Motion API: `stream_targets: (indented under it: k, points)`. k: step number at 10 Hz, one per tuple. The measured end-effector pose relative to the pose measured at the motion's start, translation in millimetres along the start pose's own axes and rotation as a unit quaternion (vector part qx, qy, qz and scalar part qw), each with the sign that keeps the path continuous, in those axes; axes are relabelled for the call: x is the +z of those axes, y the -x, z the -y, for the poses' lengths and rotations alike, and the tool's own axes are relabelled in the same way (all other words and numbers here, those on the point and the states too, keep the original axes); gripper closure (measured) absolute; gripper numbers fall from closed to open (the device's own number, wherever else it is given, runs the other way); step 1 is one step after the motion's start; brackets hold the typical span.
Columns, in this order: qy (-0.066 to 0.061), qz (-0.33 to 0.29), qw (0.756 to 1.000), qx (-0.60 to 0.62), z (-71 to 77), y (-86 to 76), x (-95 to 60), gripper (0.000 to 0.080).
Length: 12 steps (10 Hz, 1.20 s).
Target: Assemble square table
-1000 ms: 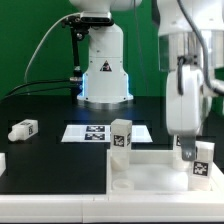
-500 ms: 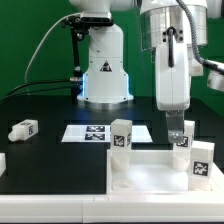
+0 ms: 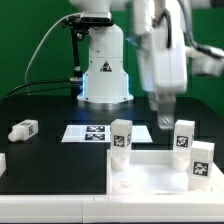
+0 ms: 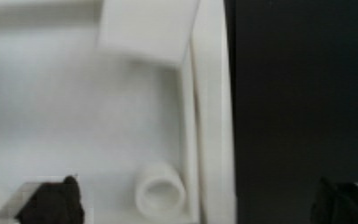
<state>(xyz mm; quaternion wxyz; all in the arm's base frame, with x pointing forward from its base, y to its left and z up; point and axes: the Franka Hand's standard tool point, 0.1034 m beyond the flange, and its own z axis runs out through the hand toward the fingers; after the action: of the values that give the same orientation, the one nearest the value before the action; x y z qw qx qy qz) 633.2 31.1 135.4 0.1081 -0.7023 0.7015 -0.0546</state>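
The square table's white slab (image 3: 150, 178) lies at the front, rim up. Three white tagged legs stand upright on it: one at its back-left corner (image 3: 121, 137), one at the back right (image 3: 183, 135), one at the right (image 3: 202, 163). Another leg (image 3: 23, 129) lies loose on the black table at the exterior view's left. My gripper (image 3: 165, 122) hangs open above the slab, a little left of the back right leg, touching nothing. In the wrist view its dark fingertips (image 4: 51, 200) stand wide apart over the slab's rim (image 4: 201, 120), with a round socket (image 4: 158, 188) and a leg (image 4: 149, 30) below.
The marker board (image 3: 98, 132) lies flat behind the slab, before the robot's white base (image 3: 104, 75). A white piece (image 3: 2, 163) shows at the exterior view's left edge. A green wall stands behind.
My gripper has risen off the back right leg and drifted toward the exterior view's left, its jaws widening slightly. The leg stays upright on the slab.
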Motion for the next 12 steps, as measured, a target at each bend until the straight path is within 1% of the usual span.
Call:
stream_targets:
  k: [1,2,5,6,7,8,9,10,11,12]
  points:
    - [-0.005,0.001,1.000,-0.027,1.3,-10.1,-9.0,0.0151]
    - [-0.007,-0.001,0.998,-0.068,3.9,-13.4,-10.3,0.0151]
    - [-0.005,-0.001,0.989,-0.150,2.3,-13.0,-8.5,0.0151]
    - [-0.006,-0.002,0.982,-0.187,1.2,-16.3,-8.5,0.0151]
    - [-0.006,-0.003,0.969,-0.246,-5.5,-31.1,-9.8,0.0151]
    - [-0.002,-0.003,0.957,-0.290,-14.0,-50.1,-13.5,0.0151]
    - [0.007,0.008,0.945,-0.326,-23.3,-68.2,-17.6,0.0151]
    - [0.018,0.022,0.934,-0.355,-33.9,-80.2,-19.5,0.0151]
    - [0.016,0.010,0.926,-0.376,-41.6,-83.9,-14.5,0.0151]
    - [0.019,0.013,0.918,-0.396,-42.6,-82.4,-13.7,0.0151]
